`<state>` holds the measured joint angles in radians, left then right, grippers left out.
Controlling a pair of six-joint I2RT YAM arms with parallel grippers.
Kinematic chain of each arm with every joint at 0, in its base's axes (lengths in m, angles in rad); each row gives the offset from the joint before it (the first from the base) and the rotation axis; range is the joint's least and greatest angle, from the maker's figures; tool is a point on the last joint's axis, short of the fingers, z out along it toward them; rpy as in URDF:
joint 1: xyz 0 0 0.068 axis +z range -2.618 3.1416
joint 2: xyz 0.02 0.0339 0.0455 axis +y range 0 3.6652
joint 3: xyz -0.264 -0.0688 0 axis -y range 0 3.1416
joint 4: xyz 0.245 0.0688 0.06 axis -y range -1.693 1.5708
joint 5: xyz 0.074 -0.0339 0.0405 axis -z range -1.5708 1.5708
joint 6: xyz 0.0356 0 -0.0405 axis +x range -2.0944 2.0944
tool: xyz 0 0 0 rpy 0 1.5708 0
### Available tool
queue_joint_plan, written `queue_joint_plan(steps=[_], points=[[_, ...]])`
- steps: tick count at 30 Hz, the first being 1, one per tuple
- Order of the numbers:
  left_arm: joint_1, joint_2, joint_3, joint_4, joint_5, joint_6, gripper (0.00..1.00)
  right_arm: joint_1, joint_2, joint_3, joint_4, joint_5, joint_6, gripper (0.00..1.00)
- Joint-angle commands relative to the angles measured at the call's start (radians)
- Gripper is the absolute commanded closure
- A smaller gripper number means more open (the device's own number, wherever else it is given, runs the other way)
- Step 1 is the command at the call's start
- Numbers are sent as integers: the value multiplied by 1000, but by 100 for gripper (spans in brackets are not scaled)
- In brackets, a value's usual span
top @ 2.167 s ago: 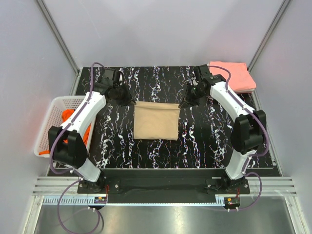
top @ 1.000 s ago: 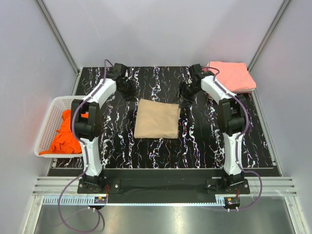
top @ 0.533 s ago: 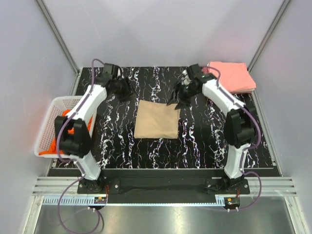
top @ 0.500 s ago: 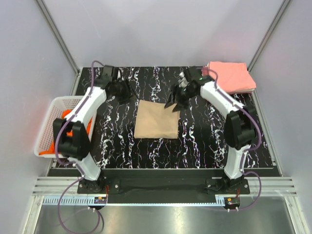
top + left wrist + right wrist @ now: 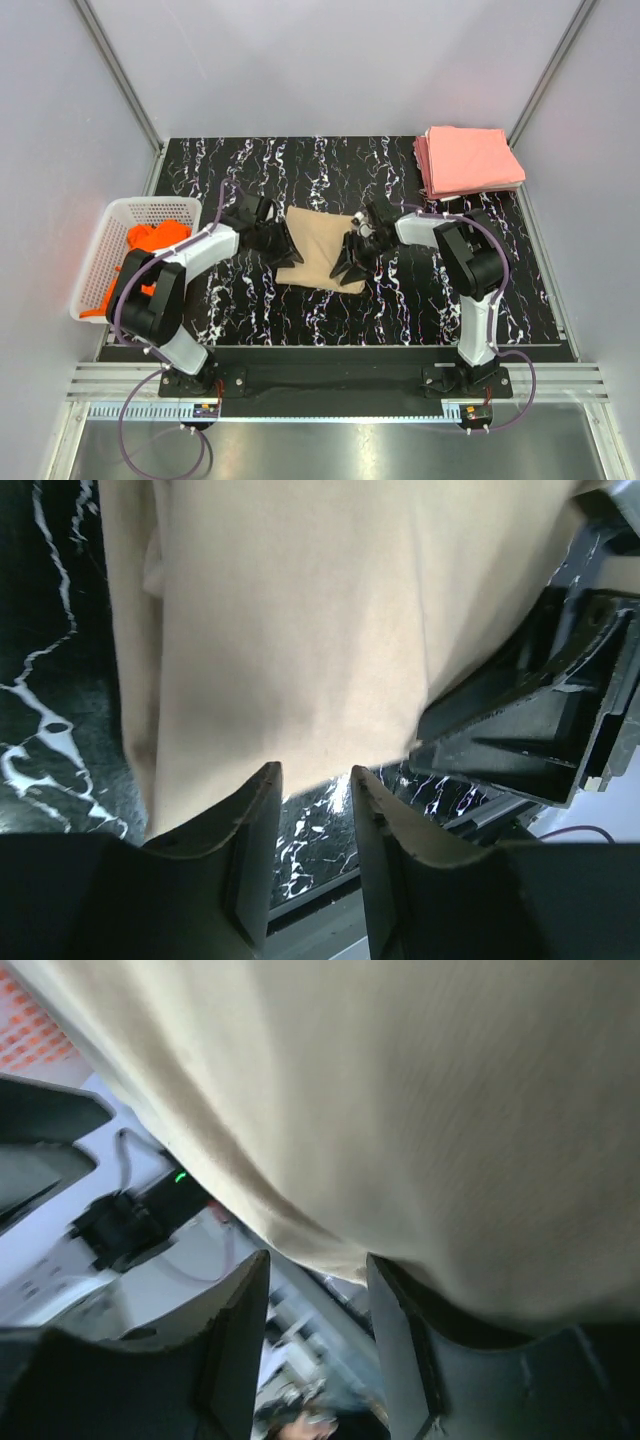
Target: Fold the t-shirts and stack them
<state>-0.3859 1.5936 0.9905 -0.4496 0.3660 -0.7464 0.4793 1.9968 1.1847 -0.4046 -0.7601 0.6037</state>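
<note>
A tan t-shirt [image 5: 318, 245], folded into a square, lies in the middle of the table. My left gripper [image 5: 283, 255] is low over its near left corner and my right gripper [image 5: 347, 268] over its near right corner. In the left wrist view the tan t-shirt [image 5: 300, 630] fills the upper frame. Its near edge ends right at my left gripper [image 5: 315, 785], whose jaws stand apart over bare table. In the right wrist view the tan t-shirt [image 5: 420, 1090] drapes down to my right gripper [image 5: 318, 1265], which is open too. The folded pink t-shirts [image 5: 468, 160] are stacked at the back right.
A white lattice basket [image 5: 92, 262] stands at the table's left edge with an orange t-shirt [image 5: 150, 240] bunched inside. The tabletop is black marble pattern. Grey walls close in the left, back and right sides.
Both arms have swung from the far side of the tan t-shirt to its near corners and come down low. Both pairs of jaws have opened partway.
</note>
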Motion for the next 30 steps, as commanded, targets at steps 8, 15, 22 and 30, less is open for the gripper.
queue_joint_plan(steps=[8, 15, 22, 30], points=[[-21, 19, -107, 70, -139, 57, 67, -38, 54, -189, 219, -64, -16, 48], [-39, -145, -13, -142, -338, 137, 66, -34, -160, -157, 60, -42, -22, 38], [-155, -245, 66, -198, -288, 68, 66, -28, -343, -92, -80, -10, -19, 35], [-263, -124, 31, 49, -102, -40, 67, -30, -331, -129, -94, 22, -73, 51]])
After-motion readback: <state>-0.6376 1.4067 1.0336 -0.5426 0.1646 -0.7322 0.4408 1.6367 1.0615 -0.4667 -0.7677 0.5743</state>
